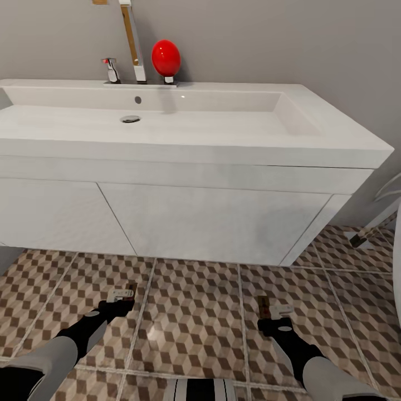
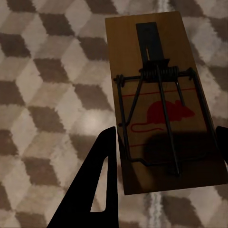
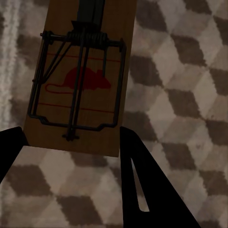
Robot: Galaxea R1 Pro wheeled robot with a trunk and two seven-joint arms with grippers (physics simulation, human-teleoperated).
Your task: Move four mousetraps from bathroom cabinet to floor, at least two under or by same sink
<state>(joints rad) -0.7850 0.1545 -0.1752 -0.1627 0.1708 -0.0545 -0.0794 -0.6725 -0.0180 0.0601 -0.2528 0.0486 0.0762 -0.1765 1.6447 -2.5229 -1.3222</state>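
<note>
Setting: the robot stood on the bathroom floor (image 1: 189,312), cube-patterned tiles with pale grout, facing the white bathroom sink (image 1: 167,120) on its wall-hung vanity (image 1: 211,223); a chrome tap (image 1: 133,42) and a red egg-shaped object (image 1: 166,57) sat at the basin's back edge.

Left jaws: the left gripper (image 1: 123,294) was low over the tiles, jaws parted around a mousetrap (image 2: 164,102). In the left wrist view one dark finger (image 2: 97,185) sat beside the trap's long edge and the other just showed at the opposite edge. Whether the pads pressed the wood could not be told.

Right jaws: the right gripper (image 1: 274,312) was likewise low, its jaws spread either side of the second trap (image 3: 83,76), fingers (image 3: 137,180) flanking the near end. Actual contact could not be told here either.

Long axis: each trap ran lengthwise straight out from its jaws, toward the vanity, its spring and bar facing up.

Position of traps: both were at or just above the tiles in front of the vanity, one toward each side, well apart.

Key relation: the sink lay directly ahead of both grippers; neither arm was clearly nearer.

Judgement: releasing here would probably leave both traps close before the same sink, though perhaps not strictly next to it.
</note>
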